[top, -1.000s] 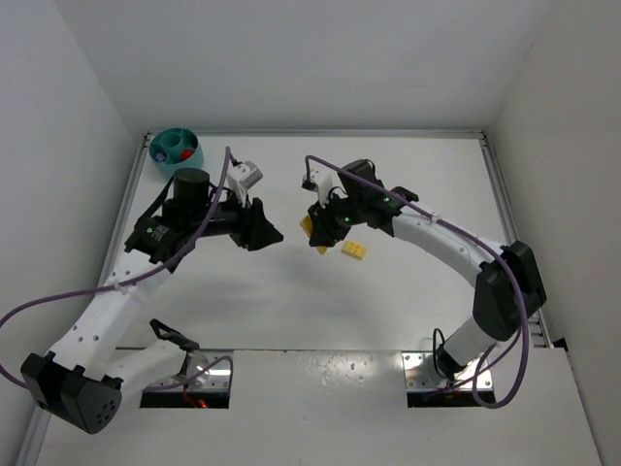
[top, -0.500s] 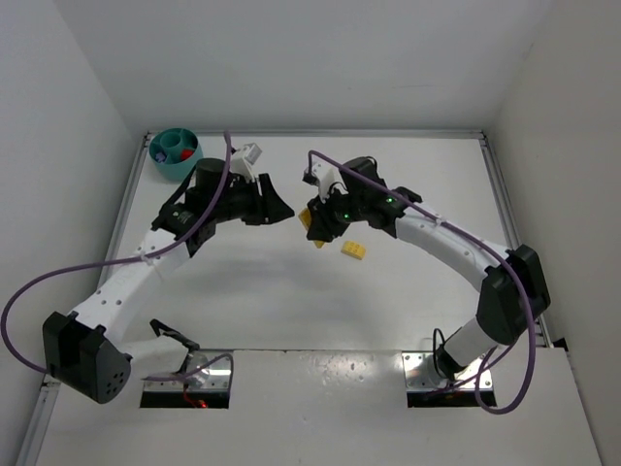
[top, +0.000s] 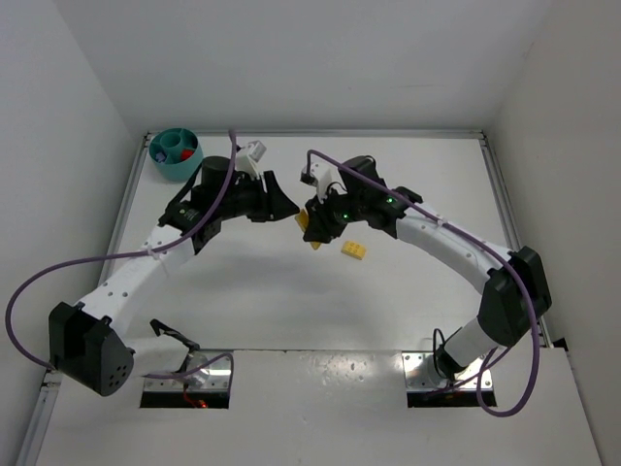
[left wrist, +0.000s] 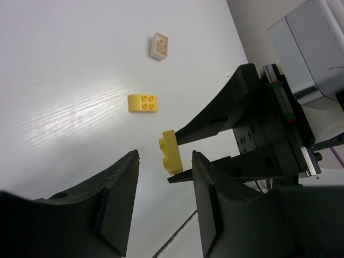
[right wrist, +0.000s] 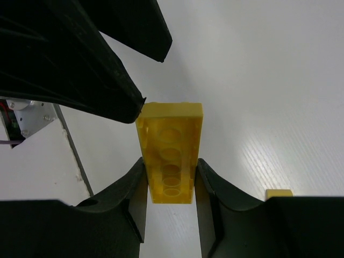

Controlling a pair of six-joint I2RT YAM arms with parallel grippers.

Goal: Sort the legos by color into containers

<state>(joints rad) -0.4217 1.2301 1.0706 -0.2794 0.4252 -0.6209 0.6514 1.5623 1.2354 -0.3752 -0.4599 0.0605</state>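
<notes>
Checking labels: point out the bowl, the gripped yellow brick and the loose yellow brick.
bowl [top: 182, 169], top view, outer wall.
gripped yellow brick [right wrist: 171, 156], right wrist view, hollow underside.
loose yellow brick [left wrist: 143, 102], left wrist view, studded top.

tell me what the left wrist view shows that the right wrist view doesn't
Only the left wrist view shows a pale brick lying on the table, and the loose yellow brick whole, studs up. Only the right wrist view shows the hollow underside of the held yellow brick. Both show that brick clamped in the right tool, with the open left tool close by. A yellow corner low in the right wrist view may be the loose brick.
</notes>
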